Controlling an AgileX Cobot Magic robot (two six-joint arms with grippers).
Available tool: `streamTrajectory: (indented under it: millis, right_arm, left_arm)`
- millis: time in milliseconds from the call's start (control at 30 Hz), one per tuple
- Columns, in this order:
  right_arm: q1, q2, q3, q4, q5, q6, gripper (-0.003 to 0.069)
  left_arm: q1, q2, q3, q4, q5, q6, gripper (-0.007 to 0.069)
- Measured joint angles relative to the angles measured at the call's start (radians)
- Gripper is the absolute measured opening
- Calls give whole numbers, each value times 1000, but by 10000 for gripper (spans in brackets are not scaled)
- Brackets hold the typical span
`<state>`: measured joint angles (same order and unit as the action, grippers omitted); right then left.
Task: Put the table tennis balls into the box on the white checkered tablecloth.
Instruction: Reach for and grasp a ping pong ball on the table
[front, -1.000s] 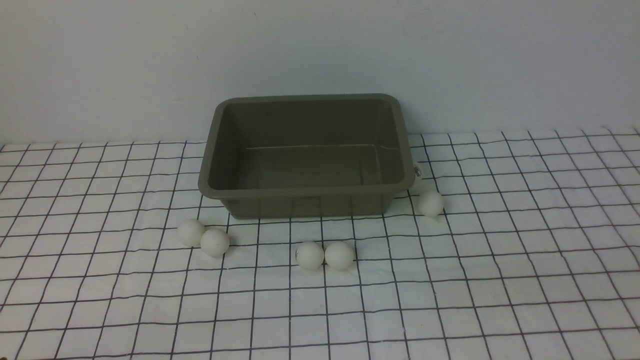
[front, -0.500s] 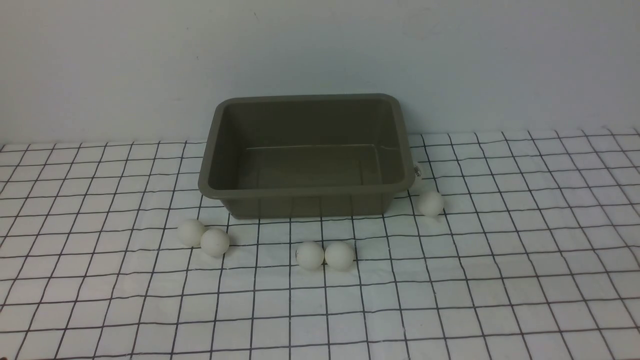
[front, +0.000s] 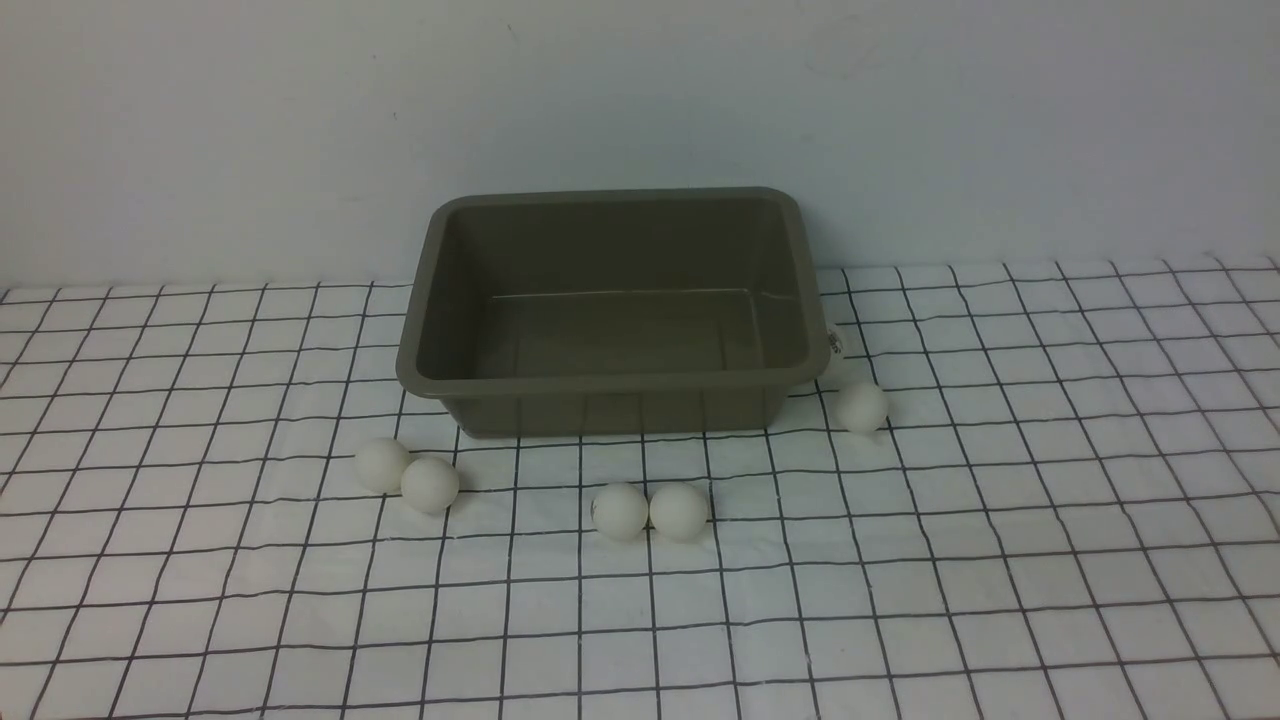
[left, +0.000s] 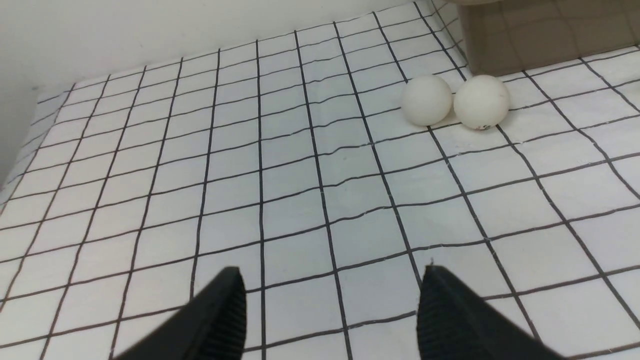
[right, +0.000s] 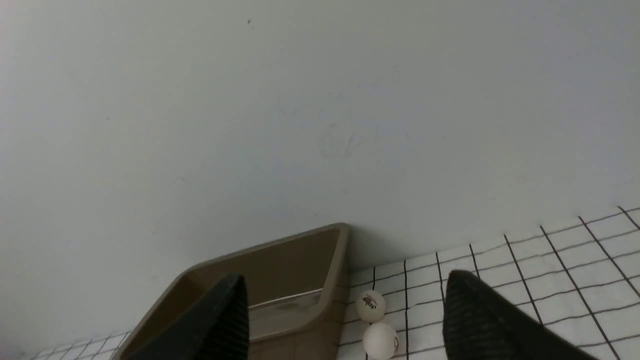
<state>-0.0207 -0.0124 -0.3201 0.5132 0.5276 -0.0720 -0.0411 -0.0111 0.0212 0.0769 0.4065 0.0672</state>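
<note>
The olive-brown box (front: 610, 382) stands at the back of the white checkered tablecloth (front: 900, 600) with nothing inside it. Several table tennis balls lie on the cloth: a touching pair (front: 382, 465) (front: 430, 485) at the box's front left, another pair (front: 620, 511) (front: 679, 511) before its front wall, and two balls by its right side. Neither arm shows in the front view. My left gripper (left: 331, 272) hangs open over bare cloth, short of two balls (left: 426, 100) (left: 481, 101). My right gripper (right: 347, 276) is open and empty, facing the box (right: 280, 270) and two balls (right: 370, 306) (right: 380, 341).
A plain pale wall (front: 640, 100) rises directly behind the box. The cloth runs wide to the left and right of the box and toward the near edge, with slight wrinkles.
</note>
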Motion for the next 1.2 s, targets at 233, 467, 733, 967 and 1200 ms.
streamTrajectory:
  millis: [233,467,733,967,1200]
  right_arm:
    - [0,0,0,0,73,-7,472]
    - [0,0,0,0,122,-72,472]
    - [0,12,-2,33,153,-171,472]
    - [0,109,-66,159,188,-376,472]
    - [0,239,-103,189,234,-557,472]
  left_arm:
    - [0,0,1,-110,-11,-33,415]
    - [0,0,7,-492,-110,-72,415]
    - [0,0,7,-710,-250,-67,415]
    - [0,31,-223,-718,0,106,415]
    - [0,196,-397,-606,201,213,415]
